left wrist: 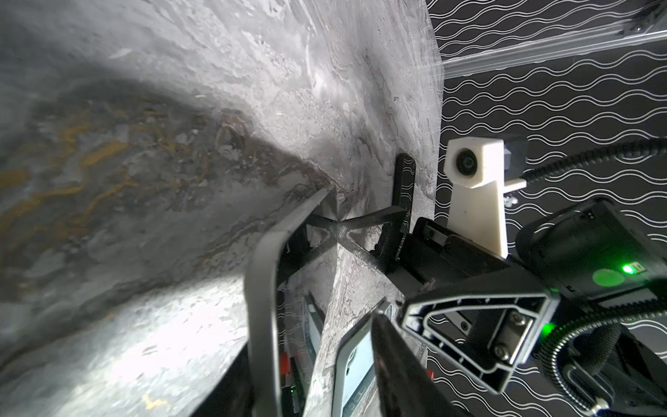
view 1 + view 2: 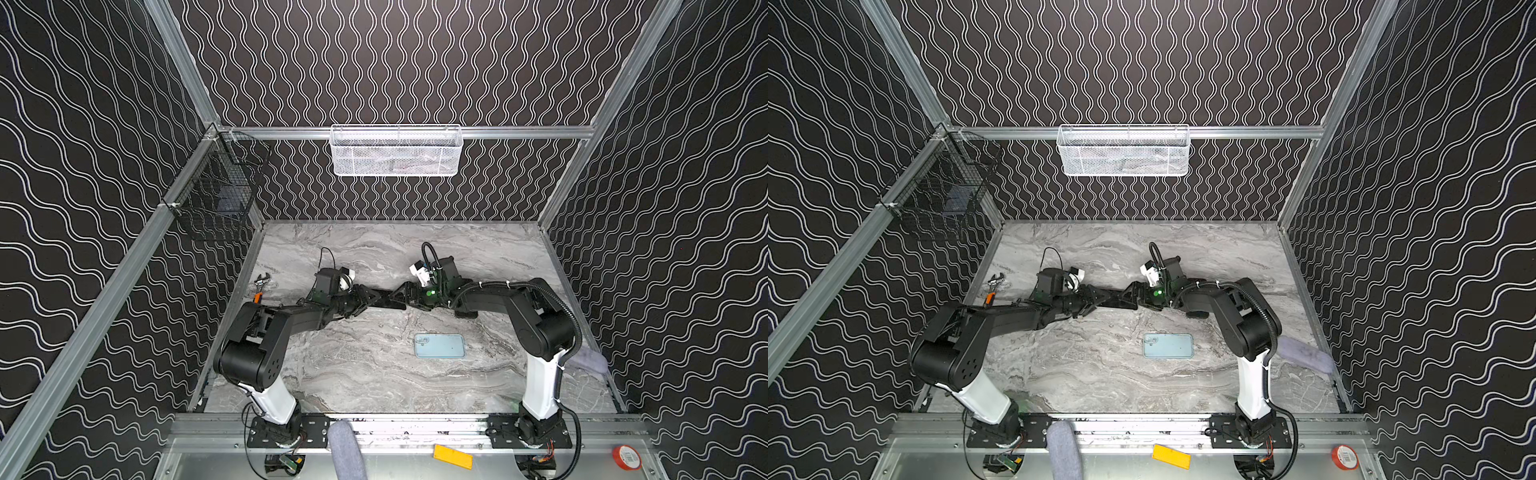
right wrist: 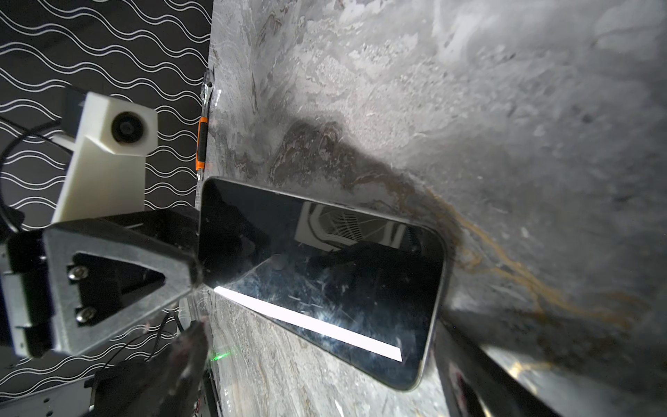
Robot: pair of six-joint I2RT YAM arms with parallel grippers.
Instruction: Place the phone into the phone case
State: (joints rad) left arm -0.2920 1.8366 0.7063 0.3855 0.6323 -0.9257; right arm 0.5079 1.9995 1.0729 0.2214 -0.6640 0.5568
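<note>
The dark glossy phone [image 2: 388, 302] [image 2: 1119, 300] is tilted up off the marble table [image 2: 374, 382] between my two grippers at mid-table. My left gripper [image 2: 371, 298] [image 1: 317, 368] is open, with the phone's end [image 1: 263, 289] between its jaws. The phone lies against one jaw, with a gap to the other finger [image 1: 397, 379]. My right gripper [image 2: 405, 296] [image 3: 325, 361] is open wide. The phone's face [image 3: 325, 270] lies between its jaws, and one fingertip touches that face. The light blue phone case [image 2: 439, 345] [image 2: 1168, 345] [image 1: 355, 361] lies flat and empty, nearer the front.
An orange-handled wrench [image 2: 262, 286] lies by the left table edge. A black wire basket [image 2: 216, 195] hangs on the left wall and a white mesh basket [image 2: 397, 151] on the back rail. A grey cloth [image 2: 590, 359] lies at the right edge. A yellow block [image 2: 453, 456] and a red tape roll [image 2: 625, 457] lie on the front ledge.
</note>
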